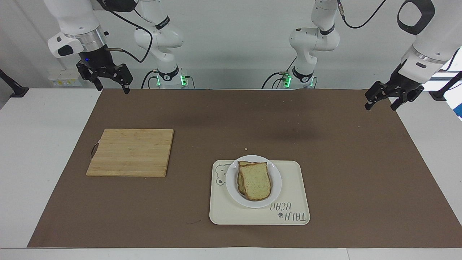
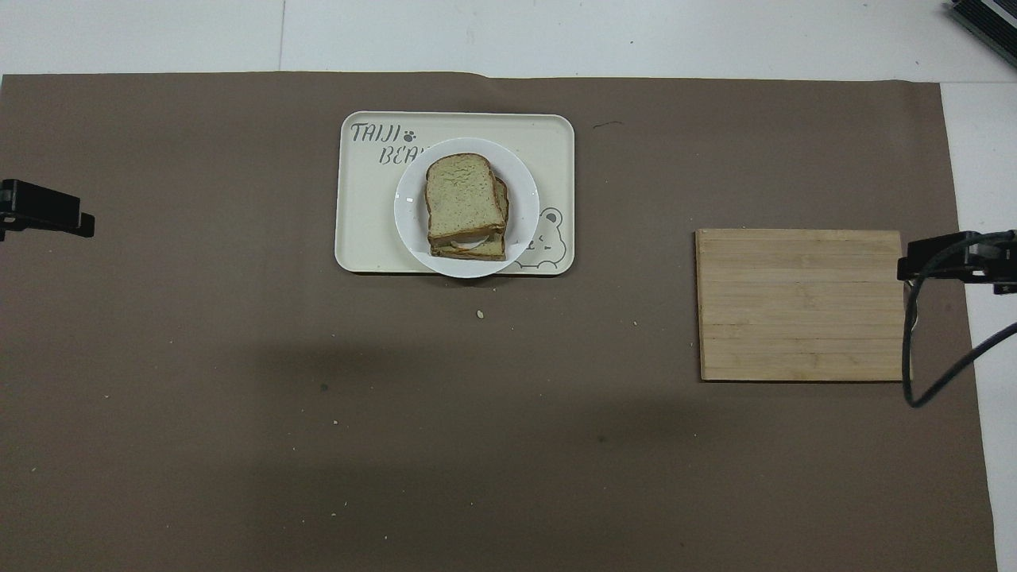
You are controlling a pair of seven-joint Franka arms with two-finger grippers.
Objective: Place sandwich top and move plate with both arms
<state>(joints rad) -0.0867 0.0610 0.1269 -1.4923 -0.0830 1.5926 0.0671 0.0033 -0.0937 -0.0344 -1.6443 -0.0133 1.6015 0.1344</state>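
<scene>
The sandwich top (image 1: pixel 255 181), a pale speckled slice with brown crust, lies on the lower slice on the small white plate (image 1: pixel 276 177). It also shows in the overhead view (image 2: pixel 464 199), with a bit of egg white under its near edge. The plate (image 2: pixel 409 208) sits on the cream tray (image 1: pixel 292 202). My left gripper (image 1: pixel 379 103) hangs open and empty above the mat's edge at the left arm's end. My right gripper (image 1: pixel 112 86) hangs open and empty above the mat's edge by the cutting board's handle.
A wooden cutting board (image 1: pixel 131 152) lies on the brown mat (image 1: pixel 343 162) toward the right arm's end, also in the overhead view (image 2: pixel 801 304). The tray (image 2: pixel 365 230) bears a bear drawing. A few crumbs (image 2: pixel 480 314) dot the mat.
</scene>
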